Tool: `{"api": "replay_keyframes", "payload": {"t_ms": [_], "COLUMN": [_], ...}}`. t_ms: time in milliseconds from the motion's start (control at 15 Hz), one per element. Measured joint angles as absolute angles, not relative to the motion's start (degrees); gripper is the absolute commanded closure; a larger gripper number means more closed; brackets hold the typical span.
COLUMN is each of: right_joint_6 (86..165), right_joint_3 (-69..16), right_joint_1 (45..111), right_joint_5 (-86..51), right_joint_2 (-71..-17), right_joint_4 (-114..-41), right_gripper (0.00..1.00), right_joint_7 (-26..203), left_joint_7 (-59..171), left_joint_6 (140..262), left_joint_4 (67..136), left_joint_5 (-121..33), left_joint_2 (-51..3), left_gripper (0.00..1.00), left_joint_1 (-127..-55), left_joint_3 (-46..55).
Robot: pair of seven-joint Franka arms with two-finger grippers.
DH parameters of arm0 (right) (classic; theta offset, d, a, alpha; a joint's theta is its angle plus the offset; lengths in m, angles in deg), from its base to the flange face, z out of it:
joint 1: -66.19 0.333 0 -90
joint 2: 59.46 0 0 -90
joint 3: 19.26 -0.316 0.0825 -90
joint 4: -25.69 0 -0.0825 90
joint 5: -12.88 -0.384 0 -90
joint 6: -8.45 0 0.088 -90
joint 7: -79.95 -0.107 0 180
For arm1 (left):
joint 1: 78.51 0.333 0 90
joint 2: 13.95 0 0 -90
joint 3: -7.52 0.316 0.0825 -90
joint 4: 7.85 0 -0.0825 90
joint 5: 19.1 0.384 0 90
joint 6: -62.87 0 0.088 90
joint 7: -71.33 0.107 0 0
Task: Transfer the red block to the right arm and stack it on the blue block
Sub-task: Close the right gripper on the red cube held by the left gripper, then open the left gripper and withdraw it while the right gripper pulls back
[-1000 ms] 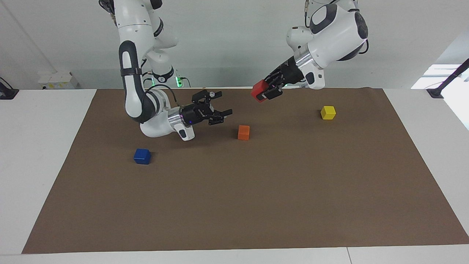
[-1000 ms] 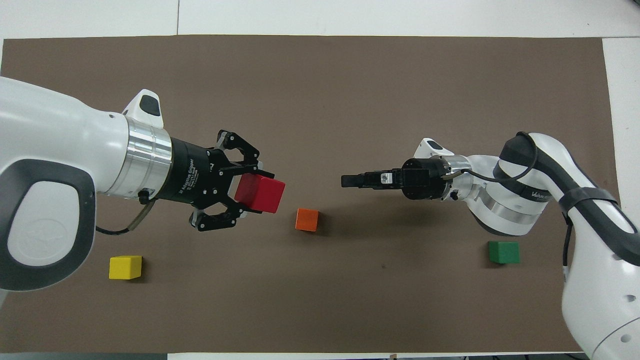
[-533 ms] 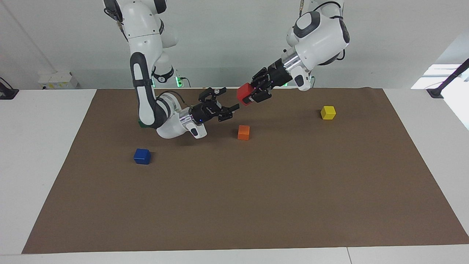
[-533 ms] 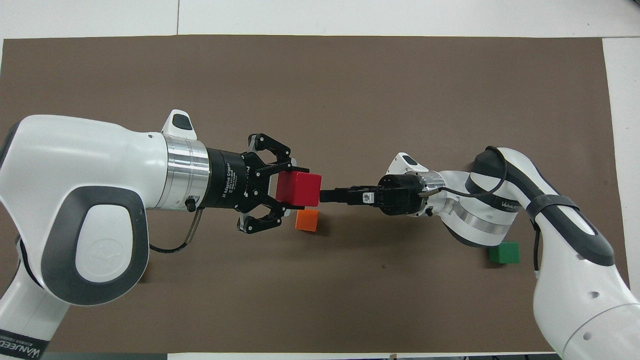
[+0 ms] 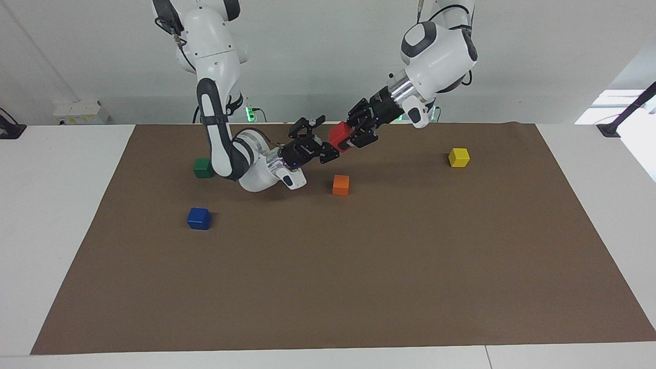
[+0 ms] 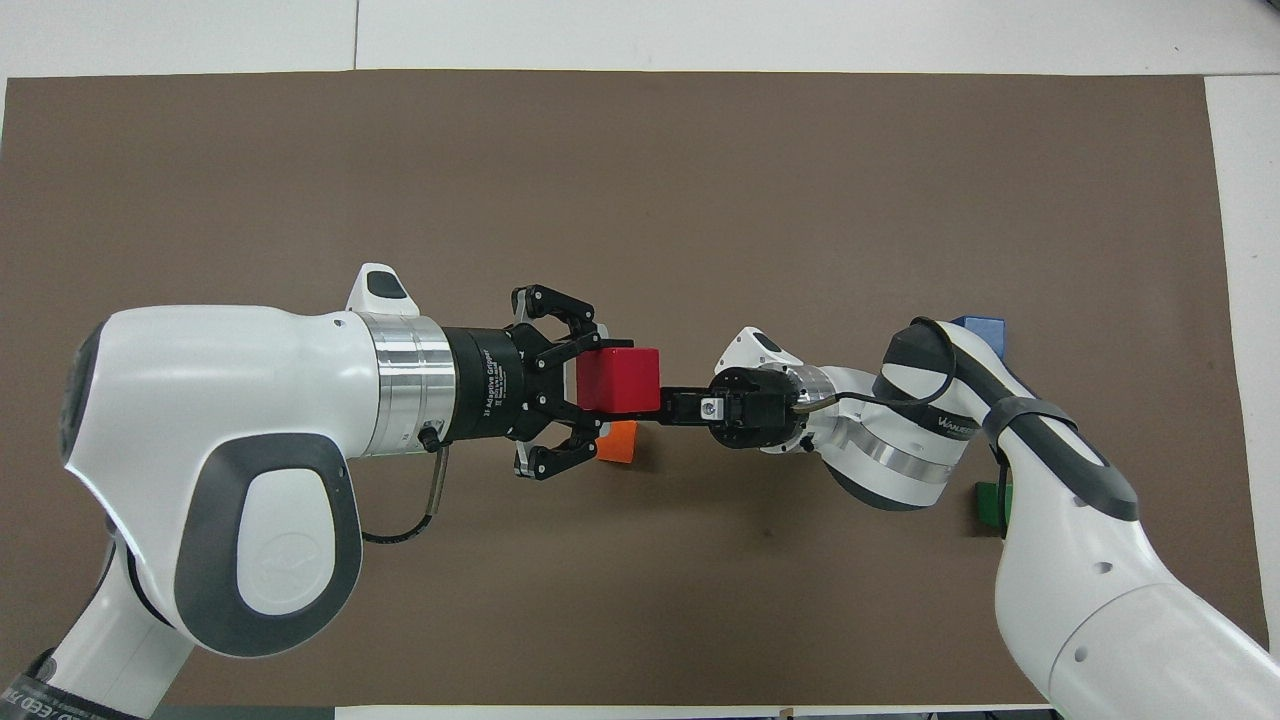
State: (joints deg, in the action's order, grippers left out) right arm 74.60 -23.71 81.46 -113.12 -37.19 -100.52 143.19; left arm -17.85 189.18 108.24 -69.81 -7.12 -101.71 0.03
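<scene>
My left gripper is shut on the red block and holds it in the air above the mat, over the orange cube. In the overhead view the left gripper grips the red block by two sides. My right gripper is open, with its fingers spread at the free end of the red block; whether they touch it I cannot tell. From above, the right gripper meets the block's edge. The blue block sits on the mat toward the right arm's end, half hidden by that arm in the overhead view.
An orange cube lies on the brown mat under the two grippers. A green cube sits beside the right arm, nearer to the robots than the blue block. A yellow cube lies toward the left arm's end.
Both grippers have closed in on each other over the middle of the mat. The left one carried the red block to the open right gripper, which now reaches the block.
</scene>
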Motion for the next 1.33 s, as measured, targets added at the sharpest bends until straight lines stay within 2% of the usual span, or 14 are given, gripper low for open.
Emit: {"api": "replay_keyframes", "payload": {"t_ms": [333, 467, 533, 600, 667, 733, 800, 1200, 1267, 1333], "right_joint_6": [76.1, 76.2, 76.2, 76.2, 76.2, 76.3, 76.3, 76.4, 76.4, 76.4], "right_joint_3": [-23.7, -23.7, -23.8, -23.9, -24.0, -24.0, -24.0, -24.0, -24.0, -24.0], "right_joint_1": [81.5, 81.5, 81.5, 81.7, 81.9, 82.1, 82.3, 82.4, 82.4, 82.4], "right_joint_5": [-115.4, -115.4, -115.4, -115.4, -115.4, -115.4, -115.4, -115.4, -115.4, -115.4], "right_joint_2": [-37.2, -37.2, -37.2, -37.2, -37.2, -37.2, -37.2, -37.2, -37.2, -37.2], "right_joint_4": [-99.7, -99.6, -99.6, -99.6, -99.6, -99.6, -99.6, -99.3, -99.3, -99.3], "right_gripper": [0.02, 0.06, 0.13, 0.25, 0.48, 0.94, 1.0, 1.0, 1.0, 1.0], "right_joint_7": [143.2, 143.2, 143.2, 143.2, 143.2, 143.2, 143.2, 142.5, 142.5, 142.5], "left_joint_7": [-20.9, -21.8, -22.2, -22.5, -22.7, -22.9, -23.1, -22.5, -22.5, -22.5], "left_joint_6": [189.2, 189.2, 189.2, 189.3, 189.3, 189.3, 189.3, 189.4, 189.4, 189.4], "left_joint_4": [108.4, 108.4, 108.4, 108.4, 108.4, 108.4, 108.4, 108.5, 108.5, 108.5], "left_joint_5": [-69.8, -69.8, -69.8, -69.8, -69.8, -69.8, -69.8, -69.9, -69.9, -69.9], "left_joint_2": [-7.0, -7.0, -7.0, -7.0, -7.0, -6.9, -6.9, -6.9, -6.9, -6.9], "left_gripper": [1.0, 1.0, 1.0, 1.0, 1.0, 1.0, 1.0, 1.0, 0.35, 0.0], "left_joint_1": [-102.3, -102.9, -103.1, -103.3, -103.3, -103.4, -103.4, -103.4, -103.4, -103.4], "left_joint_3": [0.0, 0.0, 0.0, 0.0, 0.1, 0.1, 0.1, 0.3, 0.3, 0.3]}}
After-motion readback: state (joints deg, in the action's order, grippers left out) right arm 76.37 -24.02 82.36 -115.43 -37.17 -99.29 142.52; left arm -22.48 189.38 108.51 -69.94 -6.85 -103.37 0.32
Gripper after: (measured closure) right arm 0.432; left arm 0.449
